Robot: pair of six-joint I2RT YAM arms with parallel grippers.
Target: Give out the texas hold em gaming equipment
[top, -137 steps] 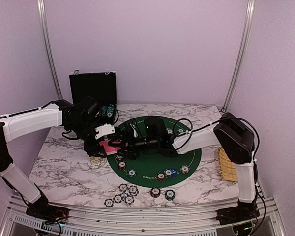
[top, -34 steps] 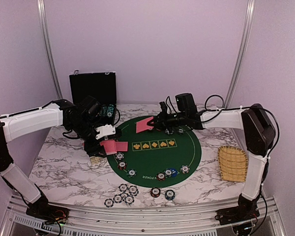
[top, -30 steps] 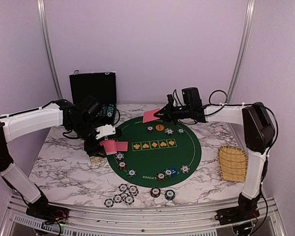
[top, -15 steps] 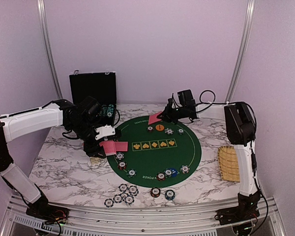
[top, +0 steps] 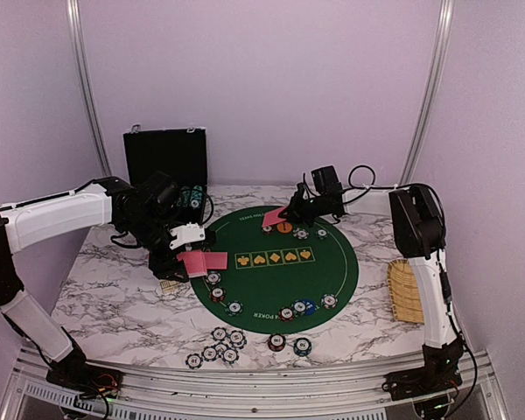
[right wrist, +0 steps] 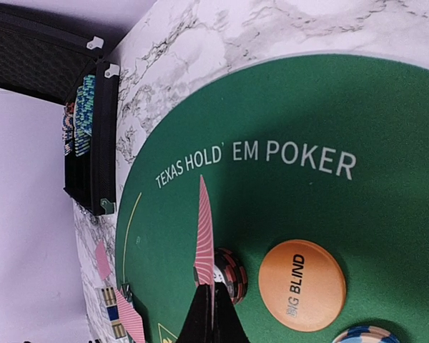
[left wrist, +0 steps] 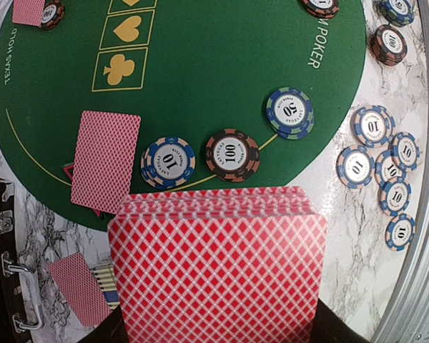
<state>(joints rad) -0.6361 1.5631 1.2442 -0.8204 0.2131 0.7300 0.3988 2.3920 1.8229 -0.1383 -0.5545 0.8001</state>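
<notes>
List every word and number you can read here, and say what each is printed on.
"TEXAS HOLD' EM POKER": green mat.
"BIG BLIND": orange button.
"100": brown chip.
"10": blue chip.
"50": teal chip.
"10": white chips beside the mat.
Chip numbers in the top view are too small to read.

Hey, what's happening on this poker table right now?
Two robot arms are dealing out a Texas hold'em set. The left hand grips the deck of red-backed cards at the left edge of the green mat. The right hand pinches a single card at the mat's far side, beside the orange Big Blind button. Chips sit around the mat, and one card lies face down there.
</notes>
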